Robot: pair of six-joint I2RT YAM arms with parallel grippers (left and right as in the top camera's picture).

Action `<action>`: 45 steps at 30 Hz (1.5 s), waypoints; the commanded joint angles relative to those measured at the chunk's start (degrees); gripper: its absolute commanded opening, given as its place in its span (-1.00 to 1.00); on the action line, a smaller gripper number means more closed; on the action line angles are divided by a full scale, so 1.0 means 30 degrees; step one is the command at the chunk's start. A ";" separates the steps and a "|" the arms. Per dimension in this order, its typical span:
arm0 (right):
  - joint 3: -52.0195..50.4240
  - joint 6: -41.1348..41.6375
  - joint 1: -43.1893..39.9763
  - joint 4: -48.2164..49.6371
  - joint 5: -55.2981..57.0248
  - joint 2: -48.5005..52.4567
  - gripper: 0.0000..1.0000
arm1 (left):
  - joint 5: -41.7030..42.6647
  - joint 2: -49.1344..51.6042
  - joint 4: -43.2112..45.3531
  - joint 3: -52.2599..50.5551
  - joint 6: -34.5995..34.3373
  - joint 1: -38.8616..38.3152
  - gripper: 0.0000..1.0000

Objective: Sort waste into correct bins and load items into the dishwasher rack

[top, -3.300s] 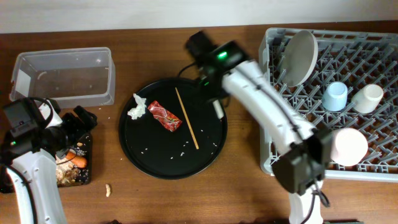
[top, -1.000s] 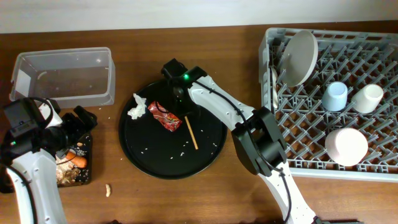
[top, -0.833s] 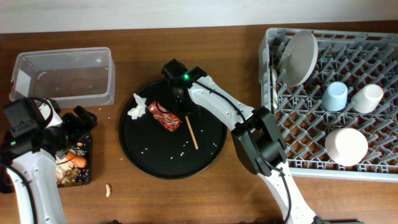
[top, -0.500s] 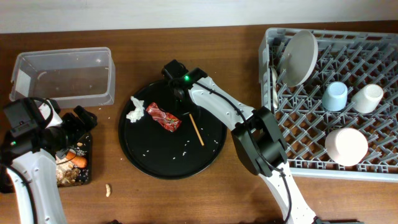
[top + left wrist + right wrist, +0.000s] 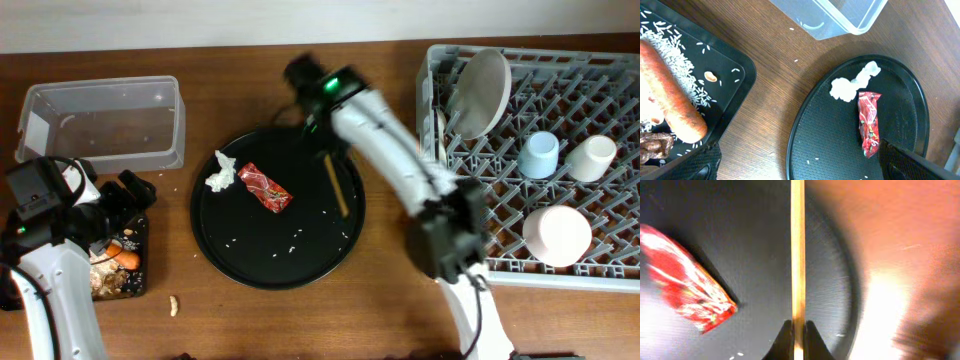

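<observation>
While the right pincer point(image 5: 798, 336) is clamped on one end of a wooden chopstick point(image 5: 337, 187), the stick reaches over the right side of the round black tray point(image 5: 215, 255); that tray holds a crumpled tissue point(image 5: 220, 172), a red wrapper point(image 5: 264, 187) and scattered rice grains point(image 5: 292, 236). The left pincer point(image 5: 800, 150) hangs with its fingers wide apart beside the shallow black tray point(image 5: 742, 82) — in it lie a sausage point(image 5: 670, 102), rice point(image 5: 677, 57) and brown scraps point(image 5: 652, 145); the clear box point(image 5: 100, 125) shows just a few pale specks. The rack point(image 5: 620, 110) carries an upright plate point(image 5: 480, 92), a light blue cup point(image 5: 539, 154), a white cup point(image 5: 591, 157) and an upturned bowl point(image 5: 556, 235).
</observation>
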 commanded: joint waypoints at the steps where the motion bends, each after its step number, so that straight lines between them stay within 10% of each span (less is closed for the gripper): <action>1: 0.2098 -0.1013 -0.2900 -0.1231 0.0153 -0.2958 -0.92 | 0.0138 0.0007 0.0036 0.0306 0.0299 0.0095 0.99; 19: -0.4976 -0.3075 -0.9085 0.4073 0.0102 -0.2710 -0.92 | 0.0138 0.0007 0.0036 0.0306 0.0299 0.0095 0.98; 24: -0.5049 -0.3075 -0.9100 0.4044 0.0160 -0.2718 -0.62 | 0.0138 0.0007 0.0036 0.0306 0.0299 0.0095 0.99; 27: -0.4845 -0.3067 -0.9100 0.3373 0.0160 -0.2827 0.19 | 0.0138 0.0007 0.0036 0.0306 0.0299 0.0095 0.98; 38: 0.1290 -0.2579 -0.8488 -0.3009 -0.3767 -0.3191 0.12 | 0.0138 0.0007 0.0036 0.0306 0.0299 0.0095 0.98; 45: 0.1093 -0.4073 -0.3534 -0.2820 -0.6360 -0.3038 0.22 | 0.0138 0.0007 0.0036 0.0306 0.0299 0.0095 0.99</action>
